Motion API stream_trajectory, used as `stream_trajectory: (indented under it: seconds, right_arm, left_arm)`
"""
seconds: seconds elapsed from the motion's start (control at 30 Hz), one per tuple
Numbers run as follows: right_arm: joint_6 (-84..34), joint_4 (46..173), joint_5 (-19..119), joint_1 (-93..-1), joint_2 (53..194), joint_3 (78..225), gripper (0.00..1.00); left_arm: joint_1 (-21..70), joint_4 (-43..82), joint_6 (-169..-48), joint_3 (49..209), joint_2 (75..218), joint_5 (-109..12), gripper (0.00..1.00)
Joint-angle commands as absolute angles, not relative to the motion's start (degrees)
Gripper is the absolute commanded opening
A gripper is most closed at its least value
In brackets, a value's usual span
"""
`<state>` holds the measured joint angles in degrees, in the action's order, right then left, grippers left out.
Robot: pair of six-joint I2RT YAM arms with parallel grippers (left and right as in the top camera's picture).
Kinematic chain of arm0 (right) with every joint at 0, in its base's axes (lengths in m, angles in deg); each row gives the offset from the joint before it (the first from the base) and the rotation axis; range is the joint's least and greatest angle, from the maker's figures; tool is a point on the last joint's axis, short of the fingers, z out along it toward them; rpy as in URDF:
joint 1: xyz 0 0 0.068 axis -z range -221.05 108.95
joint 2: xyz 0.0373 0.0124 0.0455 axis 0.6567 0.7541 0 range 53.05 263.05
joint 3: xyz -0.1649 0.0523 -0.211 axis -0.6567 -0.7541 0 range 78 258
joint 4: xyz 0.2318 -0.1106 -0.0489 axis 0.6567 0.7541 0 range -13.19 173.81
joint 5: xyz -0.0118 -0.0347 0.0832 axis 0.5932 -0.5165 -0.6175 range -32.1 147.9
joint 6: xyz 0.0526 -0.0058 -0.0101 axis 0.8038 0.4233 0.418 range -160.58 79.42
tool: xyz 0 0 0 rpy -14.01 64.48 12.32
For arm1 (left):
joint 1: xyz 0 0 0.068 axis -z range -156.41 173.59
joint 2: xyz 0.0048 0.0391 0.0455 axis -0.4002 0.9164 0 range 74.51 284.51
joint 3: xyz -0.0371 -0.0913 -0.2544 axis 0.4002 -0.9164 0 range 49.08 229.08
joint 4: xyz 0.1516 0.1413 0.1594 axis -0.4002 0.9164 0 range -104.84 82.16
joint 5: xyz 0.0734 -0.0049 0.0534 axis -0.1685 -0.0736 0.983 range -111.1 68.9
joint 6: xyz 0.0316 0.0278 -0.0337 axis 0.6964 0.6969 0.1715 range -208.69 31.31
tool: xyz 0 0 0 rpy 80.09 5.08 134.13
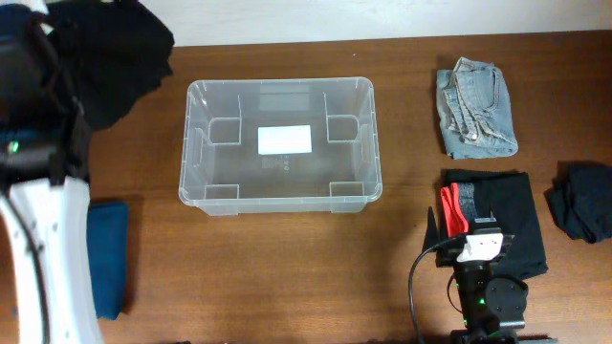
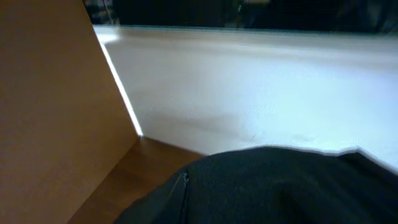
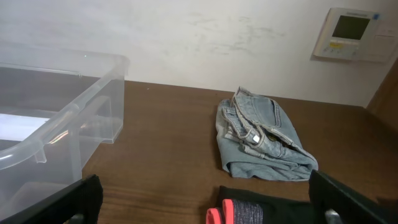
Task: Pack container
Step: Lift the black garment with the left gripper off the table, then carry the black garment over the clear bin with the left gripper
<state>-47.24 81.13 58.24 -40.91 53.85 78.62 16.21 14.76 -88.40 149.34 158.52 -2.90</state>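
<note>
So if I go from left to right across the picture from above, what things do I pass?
blue cloth → container → jeans → black bundle by the right edge

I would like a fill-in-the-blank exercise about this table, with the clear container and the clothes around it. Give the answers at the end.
1. The container holds nothing but a white ____ on its base.
2. In the overhead view, the folded jeans lie to the ____ of the container.
3. The right gripper stands wide ____.
Missing words: label; right; open.
</note>
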Motion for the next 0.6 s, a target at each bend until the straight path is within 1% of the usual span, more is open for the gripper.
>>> stream_trajectory:
  seconds: [0.0,0.17,0.27,0.4,0.57]
  right_arm:
    - [-47.44,81.46,58.54,-40.56,53.26,78.31,0.98]
    - [-47.44,81.46,58.54,-40.56,53.26,78.31,0.98]
    - [-47.44,81.46,58.54,-40.56,53.26,78.31,0.98]
    - [-47.46,81.46,58.54,-40.56,53.26,78.31,0.99]
    - [-47.46,81.46,58.54,-40.56,53.26,78.31,0.98]
  left_arm:
    - [18.73,14.52,-93.44,150.31,151.17,-2.97,0.01]
    - [25.83,17.08,-93.42,150.28,146.56,-3.65,0.01]
    - [31.21,18.37,-93.42,150.28,145.89,-6.31,0.01]
    - [37.43,19.35,-93.44,150.28,147.13,-11.21,0.01]
    - [43.2,19.55,-94.58,150.28,151.52,-12.34,0.01]
